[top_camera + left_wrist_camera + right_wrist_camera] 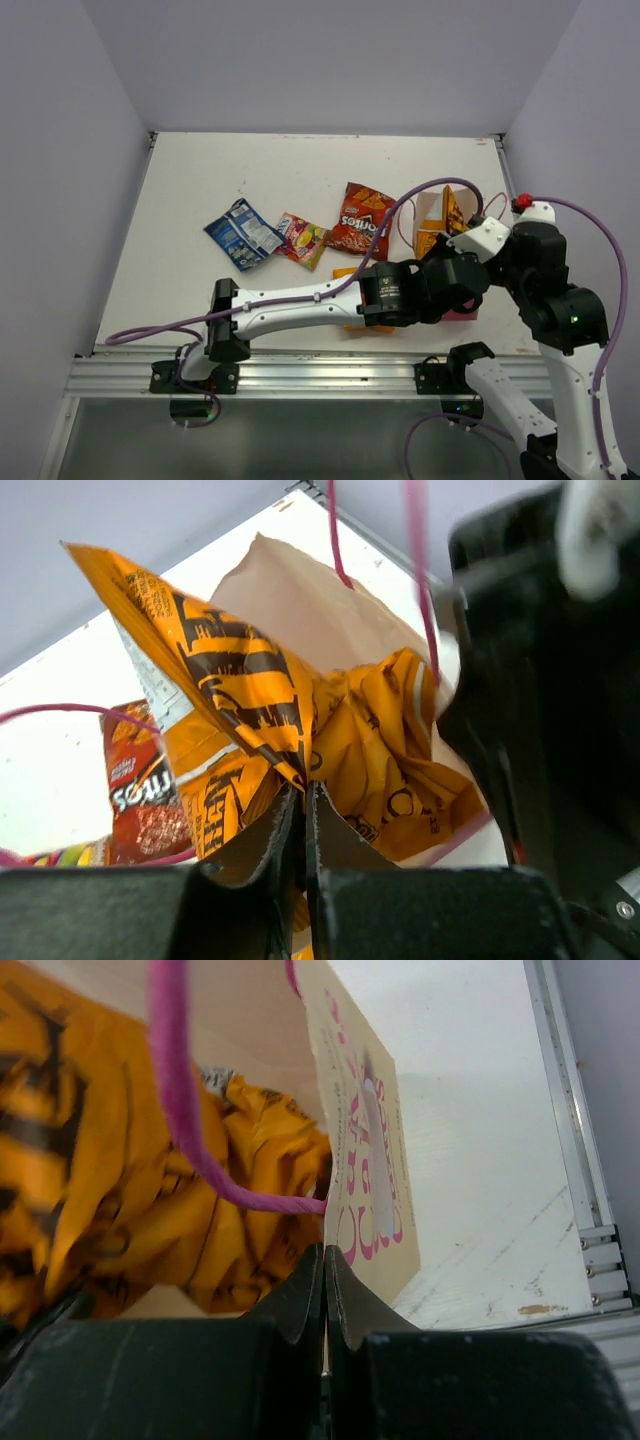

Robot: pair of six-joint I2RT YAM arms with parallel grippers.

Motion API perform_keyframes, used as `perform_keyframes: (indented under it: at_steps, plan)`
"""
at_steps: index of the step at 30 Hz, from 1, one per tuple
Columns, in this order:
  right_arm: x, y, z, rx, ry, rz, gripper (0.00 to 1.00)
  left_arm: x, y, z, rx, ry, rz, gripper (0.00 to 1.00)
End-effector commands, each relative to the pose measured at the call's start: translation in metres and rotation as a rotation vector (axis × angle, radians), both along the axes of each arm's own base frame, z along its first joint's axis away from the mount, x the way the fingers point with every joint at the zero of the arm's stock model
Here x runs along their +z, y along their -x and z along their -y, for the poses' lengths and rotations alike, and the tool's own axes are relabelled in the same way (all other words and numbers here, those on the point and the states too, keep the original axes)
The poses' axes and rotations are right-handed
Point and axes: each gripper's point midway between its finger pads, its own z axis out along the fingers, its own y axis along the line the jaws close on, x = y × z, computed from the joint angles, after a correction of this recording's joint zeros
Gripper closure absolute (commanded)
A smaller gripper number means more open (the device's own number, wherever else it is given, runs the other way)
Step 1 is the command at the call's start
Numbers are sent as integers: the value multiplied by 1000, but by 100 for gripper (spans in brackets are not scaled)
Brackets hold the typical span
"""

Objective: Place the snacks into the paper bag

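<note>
Right side of the table (250, 170), near the front edge: the paper bag (370, 1160) stands with its mouth open and an orange packet (260, 690) crumpled partway into it, one corner sticking out above the rim; the left gripper (305, 802) is clamped on the packet's lower edge, jaws pressed together with no gap showing; the right gripper (325, 1270) is pinched closed on the edge of the bag's right wall, just below where the cord handle (180, 1110) meets the paper.

To the left, starting close beside the bag, a red packet (360, 220), a candy packet (303, 240) and a blue-and-white packet (243, 233) lie flat in a row; a second orange packet (345, 271) shows partly under the left arm.

The packets look light, puffy and slick, their foil likely to spring back and snag on the rim; the flat crimped seam at an end seems the surest place to pinch; the bag is thin paper, probably quick to tip, slide or crease, so a hold on the rim near the handle suits it best.
</note>
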Motion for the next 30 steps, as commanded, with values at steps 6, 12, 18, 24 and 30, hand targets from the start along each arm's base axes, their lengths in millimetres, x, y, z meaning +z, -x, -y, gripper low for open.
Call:
perform_keyframes:
  at_steps: [6,12,18,24,30]
  plan:
    - [-22,3,-18,89,-33,-41,100,-45,-8,62,-239,-24,-26,71]
    - [-26,3,-20,86,-48,-49,100,-17,-15,52,-195,13,18,50]
    - [-28,1,-22,90,-48,-58,100,124,-20,-26,57,303,178,48]
    - [-24,1,-20,84,-43,-49,100,68,-47,-173,392,357,41,18]
    - [-23,0,-20,89,-37,-55,100,-83,-68,-216,500,241,-337,6]
